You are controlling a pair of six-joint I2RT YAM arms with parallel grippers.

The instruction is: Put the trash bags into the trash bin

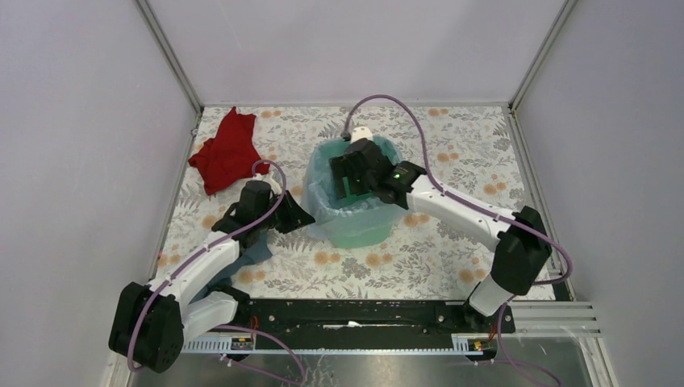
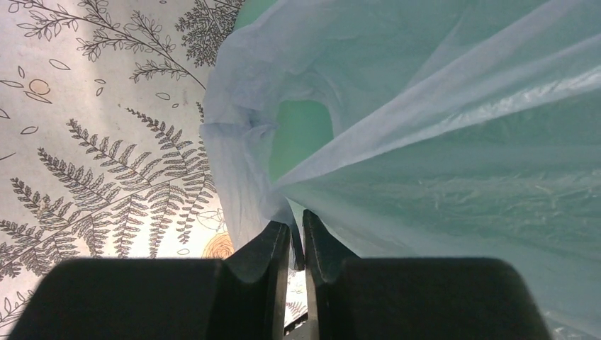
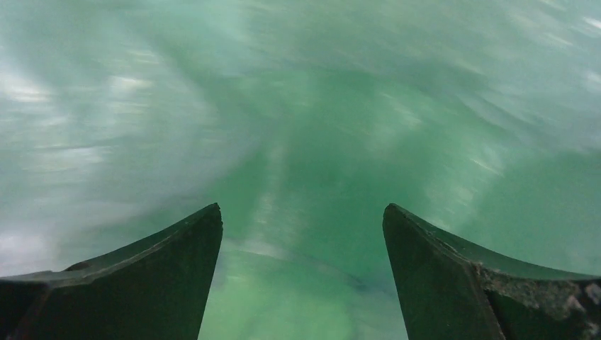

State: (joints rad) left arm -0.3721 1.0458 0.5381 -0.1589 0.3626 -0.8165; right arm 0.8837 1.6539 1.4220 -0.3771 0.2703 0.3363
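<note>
looking at this one, the trash bag is draped over the trash bin mid-table, with film lining the inside and hanging down the outside. the left gripper is pinched tight on a fold of the bag just outside the bin's left wall. the right gripper is down inside the bin, jaws spread wide with nothing between them. my worry: a hard tug from the left rips that thin film or tips the bin, or the spread fingers snag it.
</note>
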